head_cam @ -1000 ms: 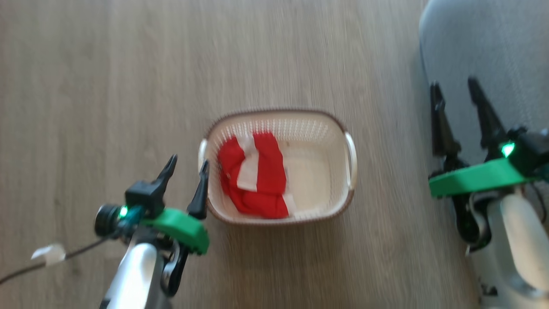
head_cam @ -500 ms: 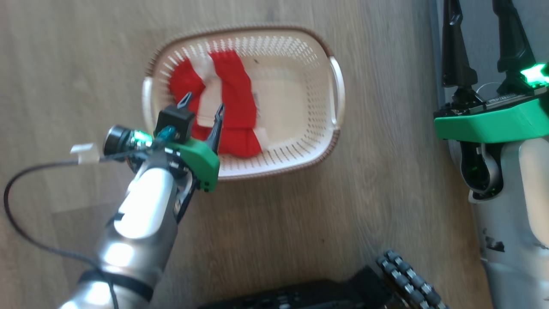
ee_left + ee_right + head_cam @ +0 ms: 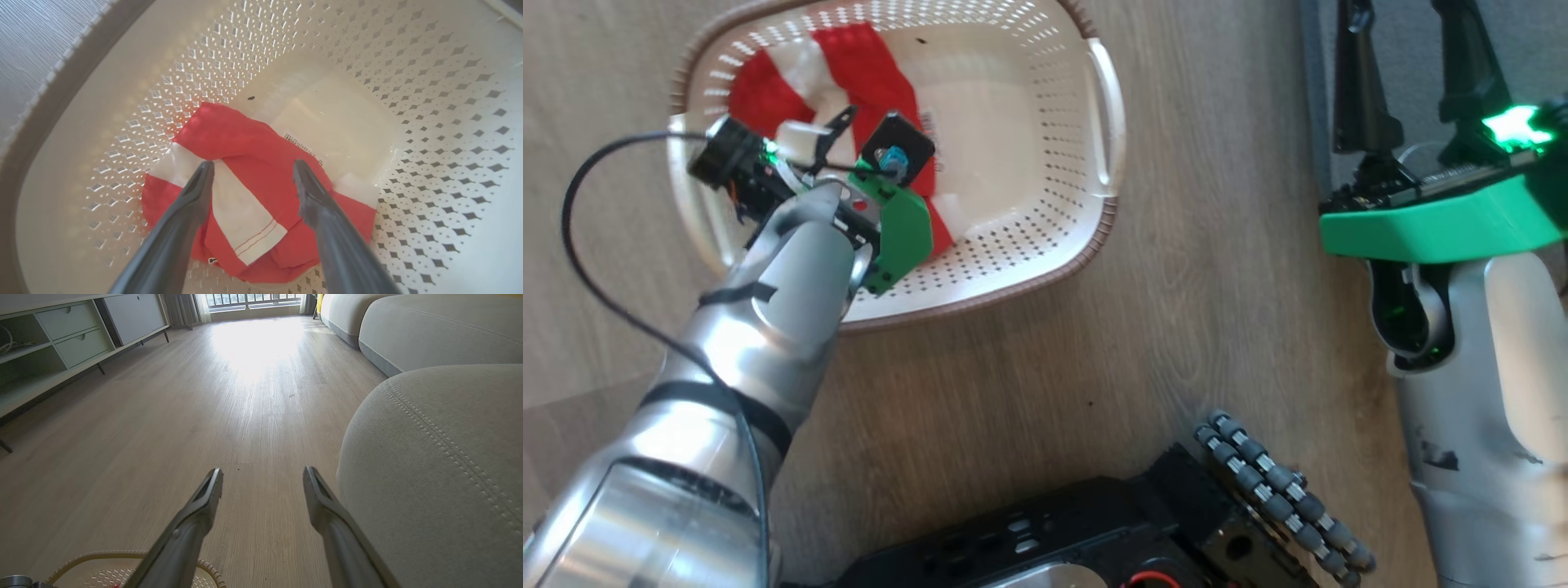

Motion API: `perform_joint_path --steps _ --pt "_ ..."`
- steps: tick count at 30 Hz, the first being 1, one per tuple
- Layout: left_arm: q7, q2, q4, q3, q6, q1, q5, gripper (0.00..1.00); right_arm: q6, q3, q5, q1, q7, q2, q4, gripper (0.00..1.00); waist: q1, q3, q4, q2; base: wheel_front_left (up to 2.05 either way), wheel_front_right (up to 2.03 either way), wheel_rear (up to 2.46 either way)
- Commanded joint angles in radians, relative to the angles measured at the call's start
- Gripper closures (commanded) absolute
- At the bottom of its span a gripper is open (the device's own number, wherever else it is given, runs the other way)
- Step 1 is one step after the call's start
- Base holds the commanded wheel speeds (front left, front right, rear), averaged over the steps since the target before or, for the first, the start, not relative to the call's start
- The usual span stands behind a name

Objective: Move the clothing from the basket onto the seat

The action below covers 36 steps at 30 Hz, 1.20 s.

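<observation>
Head view: left arm now down in the basket, nothing grabbed yet.
Within 1 second the left gripper [image 3: 866, 135] had gone from beside the basket [image 3: 1045, 163] to over the red-and-white clothing [image 3: 866, 65] lying in its left half. Left wrist view: the 2 fingers stood wide apart, straddling the cloth and holding nothing; closing looked the likely next move. Right wrist view: the right gripper [image 3: 262, 473] hung fully spread and empty beside the grey seat [image 3: 429, 477].

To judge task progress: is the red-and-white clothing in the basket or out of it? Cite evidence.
In. The clothing lies crumpled on the basket floor; the open fingers of the left gripper straddle it.
</observation>
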Motion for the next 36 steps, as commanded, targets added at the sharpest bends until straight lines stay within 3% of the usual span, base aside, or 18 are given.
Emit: perform_joint_path --steps 1,14,26,35,36 --pt "0.018 0.011 0.004 -0.008 0.005 -0.003 0.015 0.00 0.007 0.019 0.012 0.016 -0.005 0.015 -0.027 0.00 -0.0001 0.018 -0.021 0.0001 0.00 0.00 0.00" --pt "0.214 0.050 0.081 -0.135 0.024 -0.113 0.115 0.00 0.007 0.040 0.043 0.003 -0.005 0.039 -0.023 0.00 -0.0001 0.093 -0.102 0.0001 0.00 0.00 0.00" --pt "0.382 0.088 0.090 -0.203 0.013 -0.109 0.151 0.00 0.007 0.026 0.079 0.040 -0.005 0.041 -0.044 0.00 -0.0001 0.124 -0.108 0.0001 0.00 0.00 0.00" --pt "0.406 0.080 0.091 -0.232 -0.005 -0.108 0.148 0.00 0.007 0.014 0.083 0.059 -0.005 0.041 -0.058 0.00 -0.0001 0.137 -0.100 0.0001 0.00 0.00 0.00" --pt "0.400 0.080 0.091 -0.229 -0.009 -0.109 0.141 0.29 0.007 0.013 0.083 0.060 -0.005 0.041 -0.058 0.00 -0.0001 0.138 -0.100 0.0001 0.00 0.00 0.00"
